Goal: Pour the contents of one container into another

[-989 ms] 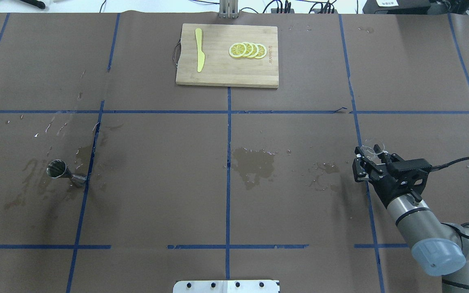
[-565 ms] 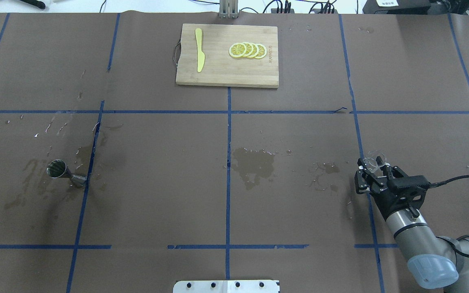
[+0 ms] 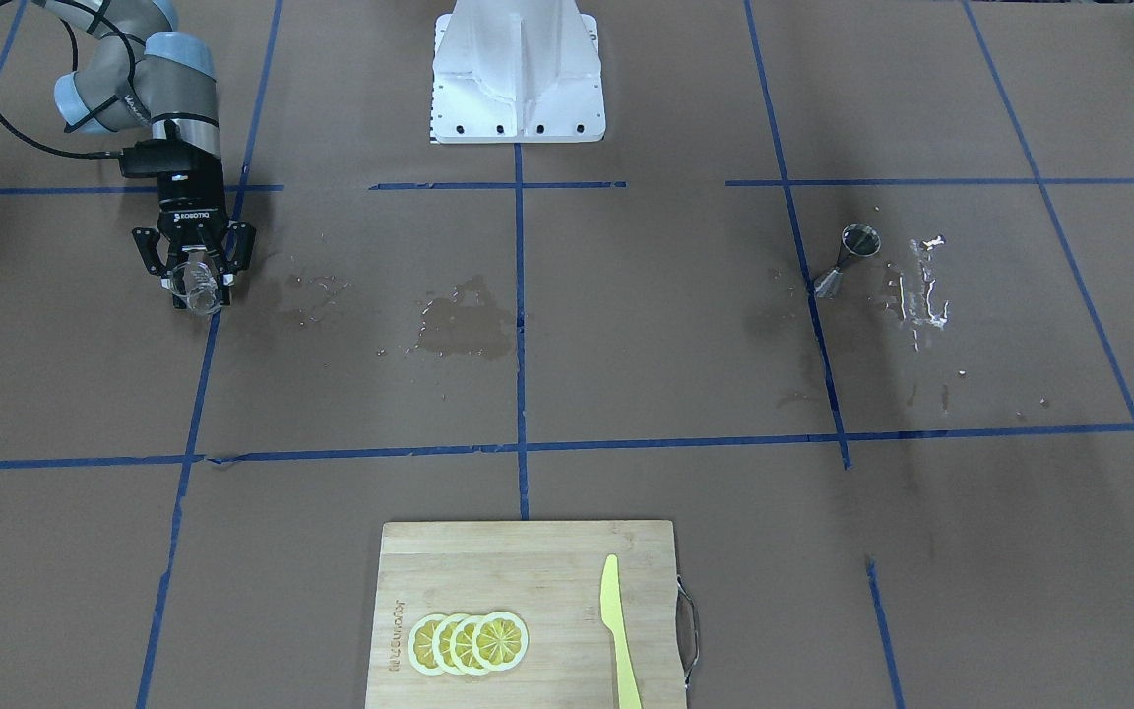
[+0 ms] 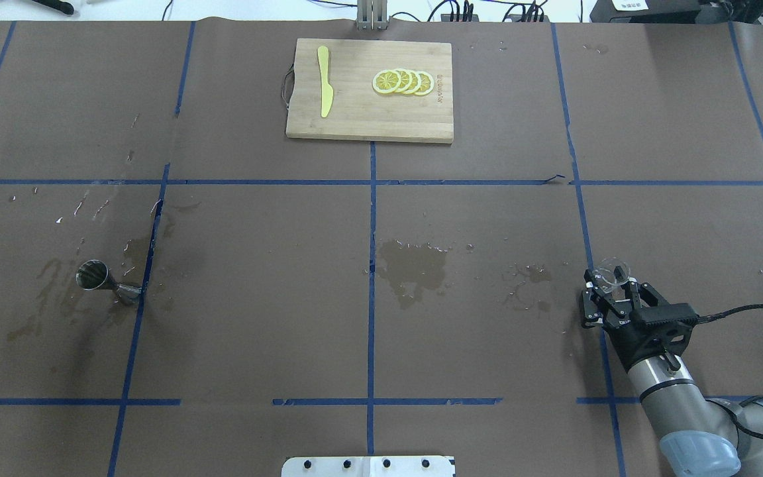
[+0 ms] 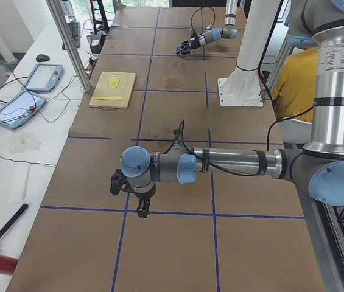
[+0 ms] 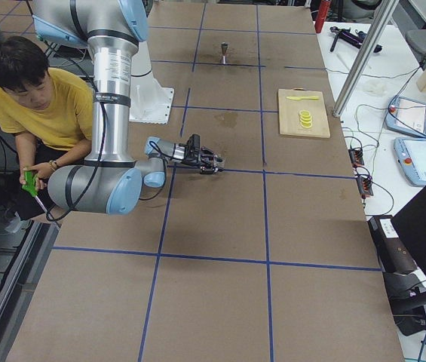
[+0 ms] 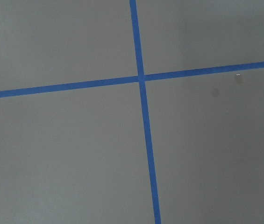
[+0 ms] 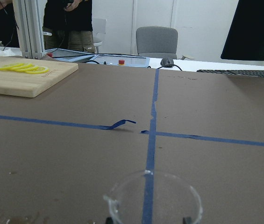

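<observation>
My right gripper (image 4: 611, 283) is shut on the clear beaker (image 4: 612, 271), which stays upright low over the table's right side on a blue tape line. From the front the beaker (image 3: 199, 288) sits between the black fingers of that right gripper (image 3: 197, 284). In the right wrist view its rim (image 8: 153, 198) fills the bottom edge. The steel jigger (image 4: 95, 275) stands far off at the left, also seen as the jigger (image 3: 852, 252) from the front. My left gripper (image 5: 141, 210) shows only in the exterior left view; it is open.
A wooden cutting board (image 4: 355, 119) at the far middle carries lemon slices (image 4: 403, 82) and a yellow knife (image 4: 324, 81). Wet stains (image 4: 414, 268) mark the brown paper at centre and around the jigger. A person in yellow (image 6: 43, 98) sits beside the robot base.
My right gripper has drawn back toward the robot with the beaker, moving it nearer the table's near edge. The jigger has not moved.
</observation>
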